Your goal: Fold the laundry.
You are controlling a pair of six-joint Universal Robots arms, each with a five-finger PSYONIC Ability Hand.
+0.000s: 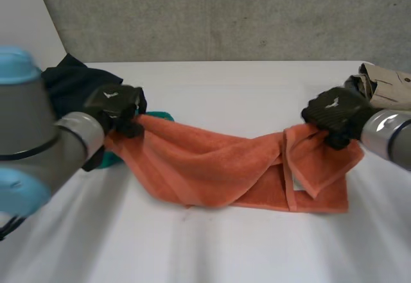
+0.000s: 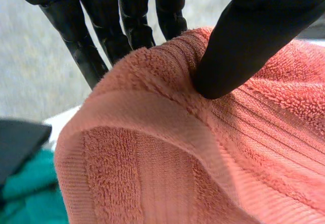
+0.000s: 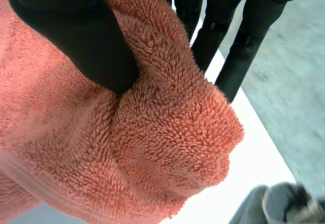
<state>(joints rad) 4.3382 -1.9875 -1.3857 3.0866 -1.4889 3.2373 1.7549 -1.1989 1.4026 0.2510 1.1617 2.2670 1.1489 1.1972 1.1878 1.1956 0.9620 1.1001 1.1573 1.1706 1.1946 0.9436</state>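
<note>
An orange towel (image 1: 212,164) stretches across the white table (image 1: 212,244), sagging in the middle and partly folded at its right end. My left hand (image 1: 115,106) is shut on the towel's left corner, lifted off the table. In the left wrist view the thumb (image 2: 249,36) presses the towel (image 2: 177,148) against the fingers (image 2: 96,36). My right hand (image 1: 334,113) is shut on the towel's right corner. In the right wrist view its thumb (image 3: 86,36) pinches the terry cloth (image 3: 152,132) against the fingers (image 3: 228,36).
A dark garment (image 1: 74,81) lies at the table's far left, with a teal cloth (image 1: 115,158) under the towel's left end. A beige garment (image 1: 385,84) sits at the far right. A grey wall (image 1: 225,13) stands behind the table.
</note>
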